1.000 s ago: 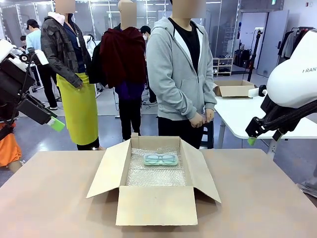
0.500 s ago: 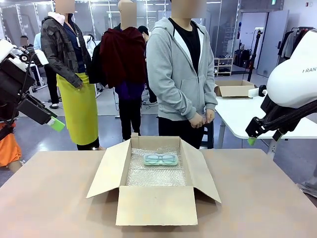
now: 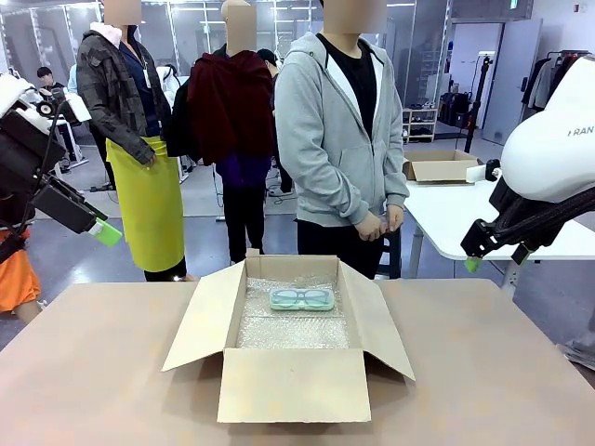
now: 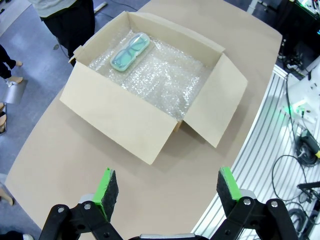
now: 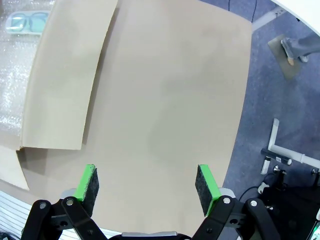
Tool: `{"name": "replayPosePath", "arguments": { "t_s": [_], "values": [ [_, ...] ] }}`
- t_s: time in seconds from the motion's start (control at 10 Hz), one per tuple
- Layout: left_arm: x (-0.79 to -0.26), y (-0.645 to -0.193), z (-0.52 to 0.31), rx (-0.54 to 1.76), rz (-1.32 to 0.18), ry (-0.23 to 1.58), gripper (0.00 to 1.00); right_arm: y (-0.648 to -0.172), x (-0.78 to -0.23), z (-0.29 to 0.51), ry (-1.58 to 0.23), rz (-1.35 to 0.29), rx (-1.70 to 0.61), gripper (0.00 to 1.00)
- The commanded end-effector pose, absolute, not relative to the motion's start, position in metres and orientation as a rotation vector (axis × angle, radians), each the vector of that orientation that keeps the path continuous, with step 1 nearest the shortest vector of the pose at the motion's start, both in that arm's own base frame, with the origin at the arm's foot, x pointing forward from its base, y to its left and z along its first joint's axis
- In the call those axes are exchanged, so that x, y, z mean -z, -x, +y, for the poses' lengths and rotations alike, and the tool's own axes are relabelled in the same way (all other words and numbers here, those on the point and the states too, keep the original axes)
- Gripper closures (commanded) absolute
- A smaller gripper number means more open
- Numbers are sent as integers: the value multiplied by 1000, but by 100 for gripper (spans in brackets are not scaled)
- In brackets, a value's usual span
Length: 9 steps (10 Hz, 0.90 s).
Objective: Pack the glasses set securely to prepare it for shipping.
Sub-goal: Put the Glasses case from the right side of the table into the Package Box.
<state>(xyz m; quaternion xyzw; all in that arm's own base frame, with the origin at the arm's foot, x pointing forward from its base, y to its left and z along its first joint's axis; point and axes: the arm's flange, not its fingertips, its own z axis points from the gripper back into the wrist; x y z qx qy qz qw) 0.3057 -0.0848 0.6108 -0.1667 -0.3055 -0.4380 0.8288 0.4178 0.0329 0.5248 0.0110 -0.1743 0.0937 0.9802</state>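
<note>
A mint-green glasses case (image 3: 302,298) showing dark frames lies flat on bubble wrap (image 3: 290,321) near the far wall of an open cardboard box (image 3: 290,383) in the middle of the table. The same case (image 4: 131,50) (image 5: 26,21) appears in both wrist views. My left gripper (image 4: 167,189) hangs open high above the table's left side, holding nothing; its green pad (image 3: 108,232) shows in the front view. My right gripper (image 5: 147,183) is open and empty above the table to the right of the box, its pad (image 3: 472,263) raised well above the tabletop.
A person in a grey hoodie (image 3: 337,130) stands at the far edge behind the box, hands clasped. The box's side flaps (image 3: 203,318) spread outward. Brown tabletop (image 3: 102,372) lies bare around the box. A white table with another box (image 3: 439,168) stands at the back right.
</note>
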Motion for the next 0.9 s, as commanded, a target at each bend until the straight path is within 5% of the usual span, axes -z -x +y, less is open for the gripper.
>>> {"name": "replayPosePath", "arguments": {
  "t_s": [0.0, 0.8],
  "values": [
    [-613, -305, -83, 937, -654, 366, 0, -418, -525, 33, -22, -351, -189, 2],
    [-613, -305, -83, 937, -654, 366, 0, -418, -525, 33, -22, -351, -189, 2]
  ]
}}
